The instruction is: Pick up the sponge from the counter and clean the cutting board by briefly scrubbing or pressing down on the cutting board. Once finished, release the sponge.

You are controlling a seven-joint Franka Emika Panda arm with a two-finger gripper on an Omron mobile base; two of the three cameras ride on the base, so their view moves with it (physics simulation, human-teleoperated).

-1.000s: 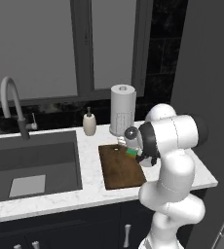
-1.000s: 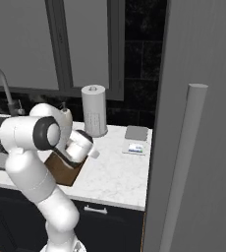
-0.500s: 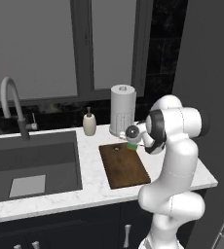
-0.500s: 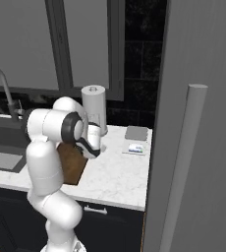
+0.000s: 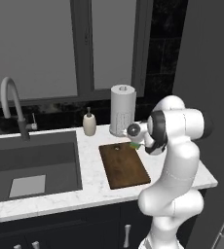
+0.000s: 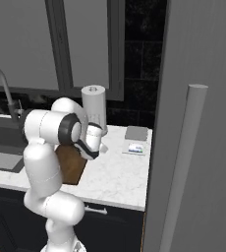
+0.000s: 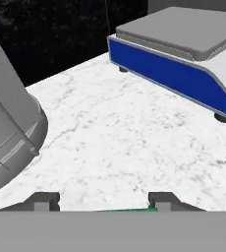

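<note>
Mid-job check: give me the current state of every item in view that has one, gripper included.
gripper: closed on the sponge
sponge: held at the cutting board's far right corner
cutting board: flat on the counter, bare
paper towel roll: upright
soap bottle: upright
faucet: no water visible

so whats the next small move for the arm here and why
Probably swing the gripper left and down over the cutting board. A green sliver of the sponge shows between the fingertips, so it looks held, yet the hand sits past the board's far right corner, facing bare counter and the blue-and-white box.
</note>
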